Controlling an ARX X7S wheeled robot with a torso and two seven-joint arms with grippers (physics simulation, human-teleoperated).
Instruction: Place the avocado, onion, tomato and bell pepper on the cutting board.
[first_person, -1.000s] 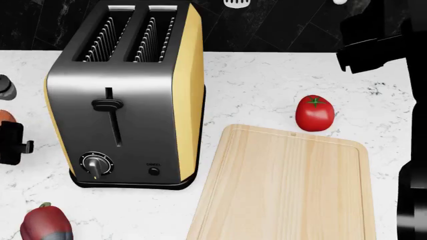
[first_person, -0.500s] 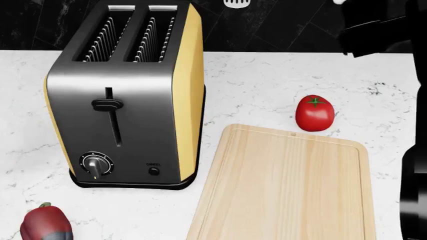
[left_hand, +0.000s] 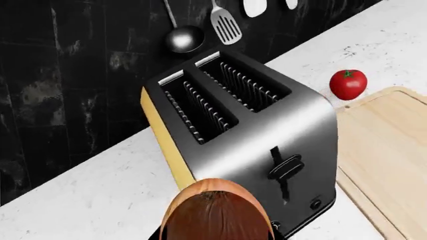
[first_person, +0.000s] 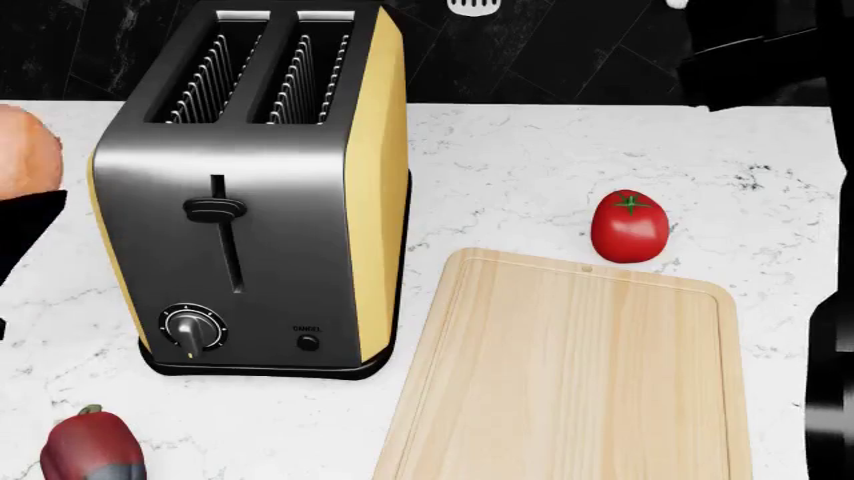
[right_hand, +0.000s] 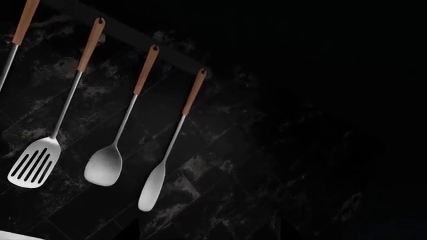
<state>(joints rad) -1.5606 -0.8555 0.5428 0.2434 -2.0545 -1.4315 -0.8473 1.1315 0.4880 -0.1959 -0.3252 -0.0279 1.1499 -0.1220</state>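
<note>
Onion (first_person: 24, 150) now up beside toaster (first_person: 254, 190).

The onion (left_hand: 217, 212) is round with orange-brown skin. It sits right at the left gripper (first_person: 16, 235), raised above the white counter. The tomato (first_person: 629, 226) is small, shiny and red with a green top. It lies far from that gripper, just beside the far edge of the cutting board (first_person: 574, 370). The board is big, flat, light wood. The bell pepper (first_person: 91, 447) is dark red and lies below the gripper.
</note>
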